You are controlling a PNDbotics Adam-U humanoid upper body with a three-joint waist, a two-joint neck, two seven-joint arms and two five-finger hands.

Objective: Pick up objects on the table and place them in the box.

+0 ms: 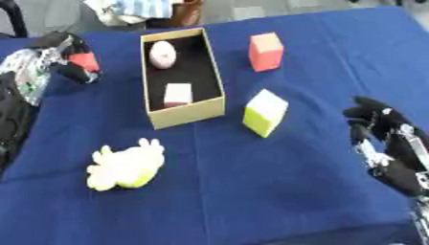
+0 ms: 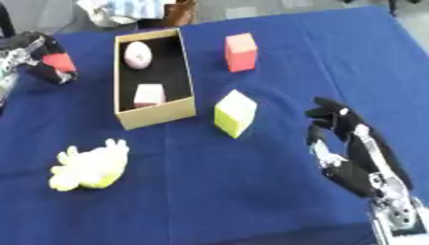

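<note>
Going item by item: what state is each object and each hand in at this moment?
Box: open, upright on the table.
Pink egg-shaped thing: inside the box, far end.
Pale pink cube: inside the box, near end.
Small red block: held in the left hand, left of the box.
Red cube: on the table.
Yellow cube: on the table, untouched.
Yellow soft toy: lying on the table.
Right hand: open, holding nothing.

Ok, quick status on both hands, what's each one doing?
Left hand: shut on a red block, left of the box.
Right hand: fingers relaxed, open, holding nothing, at the lower right.
</note>
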